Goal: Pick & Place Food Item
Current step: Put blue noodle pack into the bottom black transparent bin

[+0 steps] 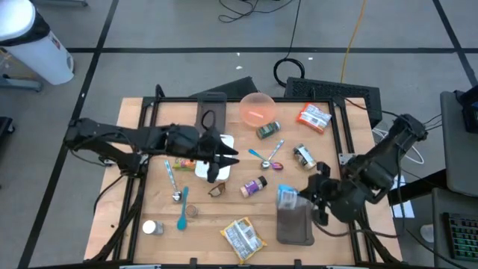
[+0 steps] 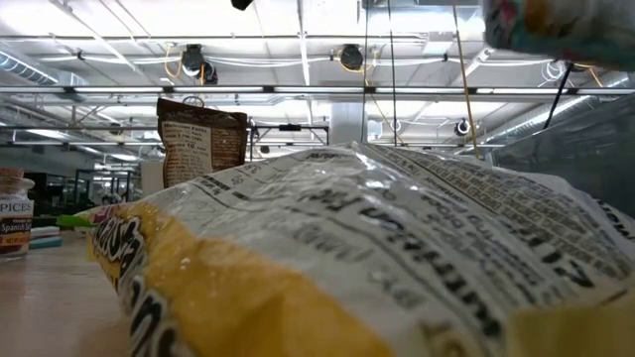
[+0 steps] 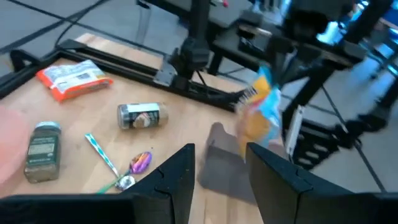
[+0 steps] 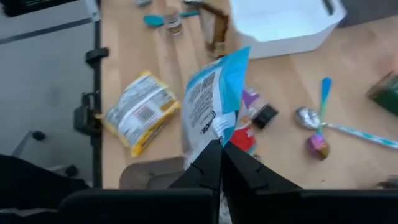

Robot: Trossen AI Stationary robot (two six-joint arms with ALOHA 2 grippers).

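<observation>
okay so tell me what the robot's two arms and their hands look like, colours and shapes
Both arms are black and jointed, built of chunky rounded segments. The left hand ends in two flat, wedge-tipped dark fingers. The right hand has matching black fingers, tapered toward the tips. No markings visible.

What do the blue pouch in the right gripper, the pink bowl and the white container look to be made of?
Blue pouch, pinched in the shut right gripper: thin printed plastic film, judging by its glossy, creased face. Pink bowl: likely translucent plastic; the wood shows faintly through it. White container: probably matte moulded plastic, with smooth, rounded walls.
</observation>
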